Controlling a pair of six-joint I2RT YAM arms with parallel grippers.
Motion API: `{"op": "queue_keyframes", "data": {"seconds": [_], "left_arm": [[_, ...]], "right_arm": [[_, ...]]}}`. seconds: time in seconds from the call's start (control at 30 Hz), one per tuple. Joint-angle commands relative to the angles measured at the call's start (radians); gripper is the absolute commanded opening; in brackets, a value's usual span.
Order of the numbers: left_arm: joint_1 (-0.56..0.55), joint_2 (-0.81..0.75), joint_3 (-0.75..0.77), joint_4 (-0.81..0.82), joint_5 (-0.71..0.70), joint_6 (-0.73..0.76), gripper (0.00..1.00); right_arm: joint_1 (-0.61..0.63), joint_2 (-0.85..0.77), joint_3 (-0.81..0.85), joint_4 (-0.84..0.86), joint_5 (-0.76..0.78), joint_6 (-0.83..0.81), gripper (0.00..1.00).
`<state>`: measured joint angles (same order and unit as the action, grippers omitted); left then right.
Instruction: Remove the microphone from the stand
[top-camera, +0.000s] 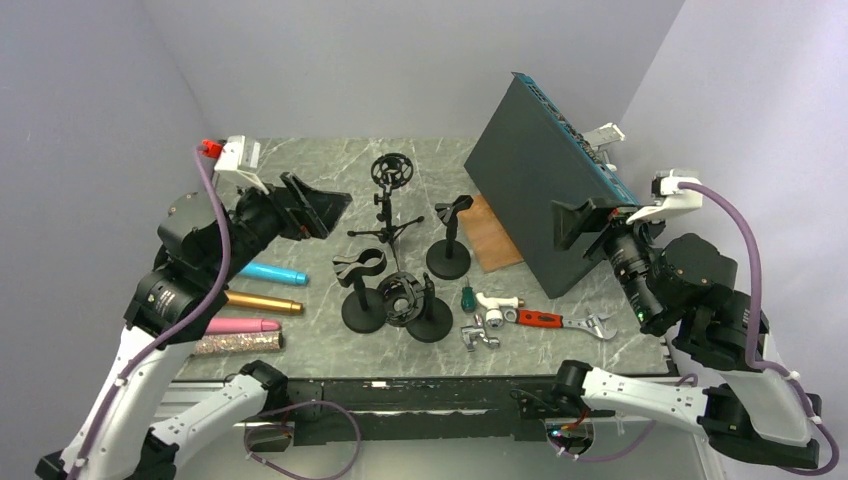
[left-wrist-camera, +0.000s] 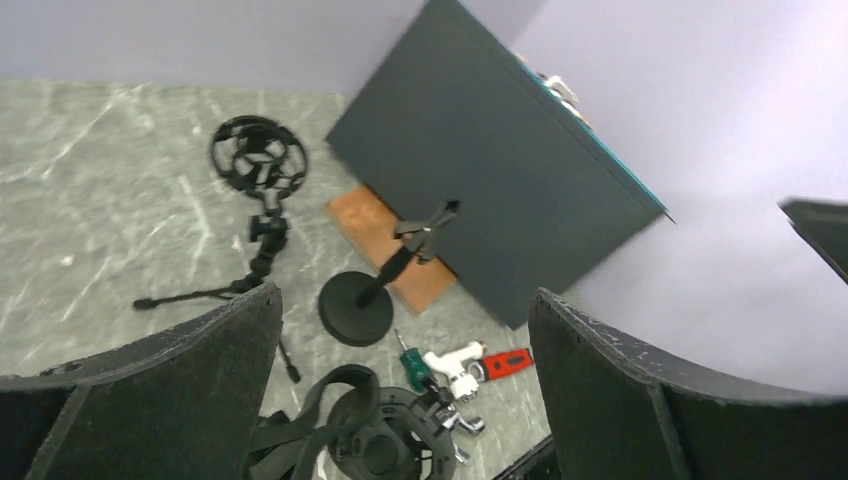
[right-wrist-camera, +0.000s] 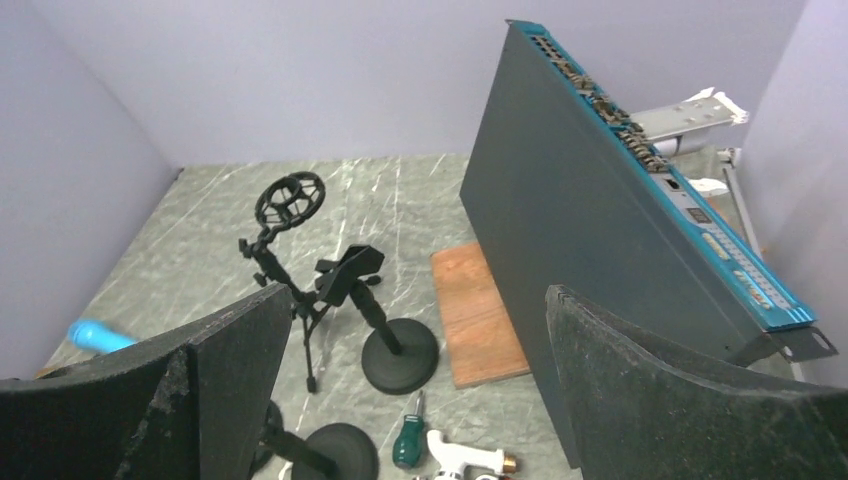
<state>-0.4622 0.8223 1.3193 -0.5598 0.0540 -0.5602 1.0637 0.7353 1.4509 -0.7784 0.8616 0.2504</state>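
Several black stands are grouped mid-table, and none holds a microphone. They are a tripod with a shock mount (top-camera: 392, 170), a round-base clip stand (top-camera: 450, 242), a second clip stand (top-camera: 361, 292) and a shock-mount stand (top-camera: 414, 302). Several microphones lie flat at the left: blue (top-camera: 272, 272), gold (top-camera: 262, 301), pink (top-camera: 240, 325) and glittery (top-camera: 237, 344). My left gripper (top-camera: 318, 210) is open and empty, raised left of the stands. My right gripper (top-camera: 580, 222) is open and empty, raised on the right. The blue microphone also shows in the right wrist view (right-wrist-camera: 98, 336).
A large dark rack unit (top-camera: 540, 180) leans at the back right over a wooden board (top-camera: 490, 235). A green screwdriver (top-camera: 467, 298), a white tap part (top-camera: 497, 303), a red-handled wrench (top-camera: 560, 320) and a chrome fitting (top-camera: 480, 335) lie at the front.
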Motion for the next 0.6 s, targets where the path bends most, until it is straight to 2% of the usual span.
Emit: {"op": "queue_keyframes", "data": {"seconds": [0.0,0.07,0.17,0.43,0.47,0.57], "left_arm": [[-0.125,0.028,0.085,0.092,0.027,0.095,0.94],[-0.188,0.084,0.167,0.048,0.003,0.142,0.93],[-0.277,0.126,0.234,0.034,-0.108,0.230,0.95],[-0.293,0.063,0.127,0.181,-0.218,0.378,0.99],[-0.293,0.058,0.121,0.184,-0.235,0.383,0.99],[-0.295,0.044,0.095,0.155,-0.274,0.335,1.00]], "right_arm": [[0.005,0.020,0.029,-0.006,0.101,-0.016,1.00],[0.005,0.011,0.012,0.001,0.092,-0.016,1.00],[0.005,0.011,0.002,-0.011,0.071,0.015,1.00],[0.005,0.041,-0.010,0.002,0.035,0.024,1.00],[0.005,0.037,-0.023,0.037,-0.011,-0.018,1.00],[0.005,0.064,0.052,-0.019,0.024,0.053,1.00]]}}
